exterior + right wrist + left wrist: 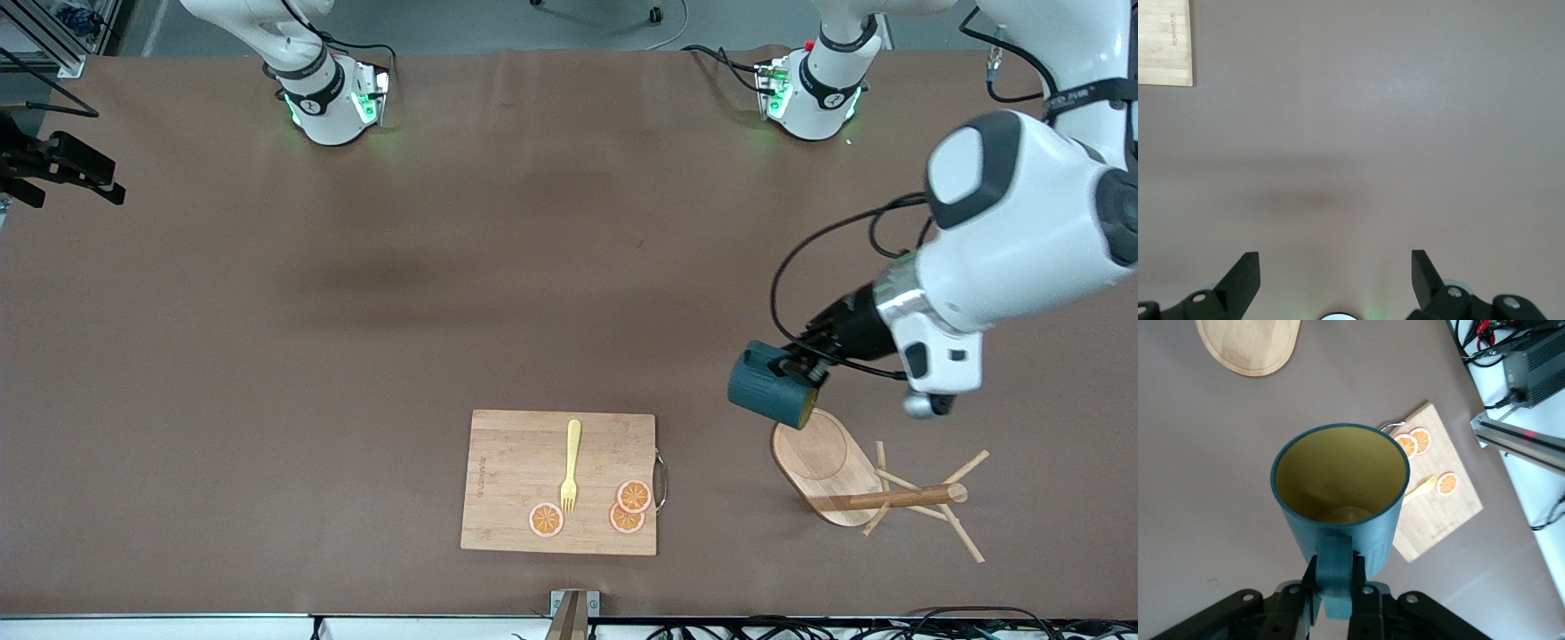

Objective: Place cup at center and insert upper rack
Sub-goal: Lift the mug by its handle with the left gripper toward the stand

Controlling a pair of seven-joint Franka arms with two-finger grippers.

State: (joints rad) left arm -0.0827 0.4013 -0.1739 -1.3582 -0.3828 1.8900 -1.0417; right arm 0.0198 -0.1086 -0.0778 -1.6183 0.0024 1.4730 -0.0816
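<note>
My left gripper (805, 360) is shut on the loop handle of the dark teal cup (769, 387) and holds it in the air, tipped on its side, over the table by the base of the upper rack. In the left wrist view the cup (1338, 487) shows its mustard-yellow inside, and my left gripper (1337, 570) pinches the handle. The upper rack (822, 462), a light wooden mug tree, stands upright near the front camera at the left arm's end, post pointing up; its base also shows in the left wrist view (1248, 347). My right gripper (1335, 267) is open and empty over bare table.
A bamboo cutting board (524, 462) lies near the front edge at mid-table, with a yellow fork (570, 467) and three orange slices (634, 495) on it. It also shows in the left wrist view (1438, 520) and the right wrist view (1165, 40). The right arm waits by its base (329, 98).
</note>
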